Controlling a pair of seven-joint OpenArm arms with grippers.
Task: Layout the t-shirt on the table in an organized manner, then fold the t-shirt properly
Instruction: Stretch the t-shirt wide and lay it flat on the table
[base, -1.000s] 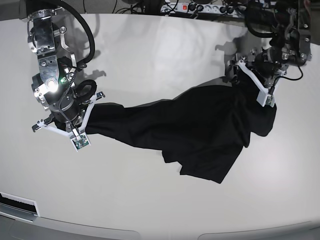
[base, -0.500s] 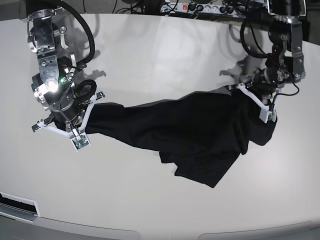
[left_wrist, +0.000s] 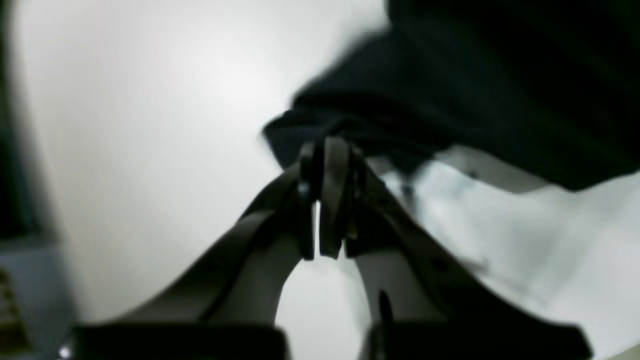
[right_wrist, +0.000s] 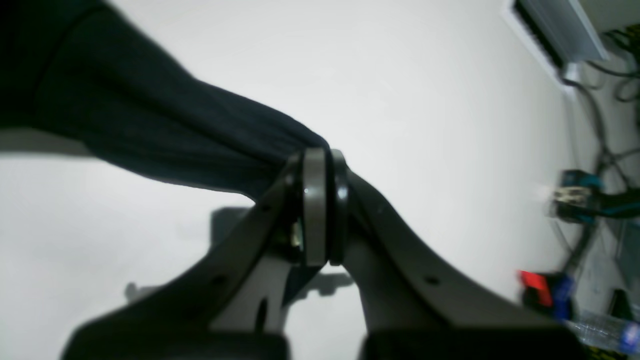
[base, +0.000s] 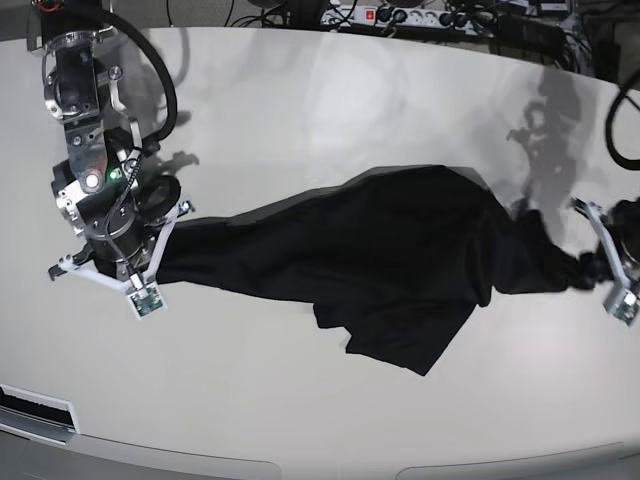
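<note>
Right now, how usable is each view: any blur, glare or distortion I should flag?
Left wrist: soft and smeared throughout, the t-shirt a dark blur at the left gripper. Right wrist: the right gripper fairly sharp, background cables blurred. Base: mostly sharp but motion-blurred at the left gripper, with wide-angle bowing of the table edges, a mild sheen and arm shadows at top right.

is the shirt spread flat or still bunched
Bunched. The shirt is strung between the right gripper and left gripper, both shut on it, with folds and a flap hanging toward the table front.
</note>
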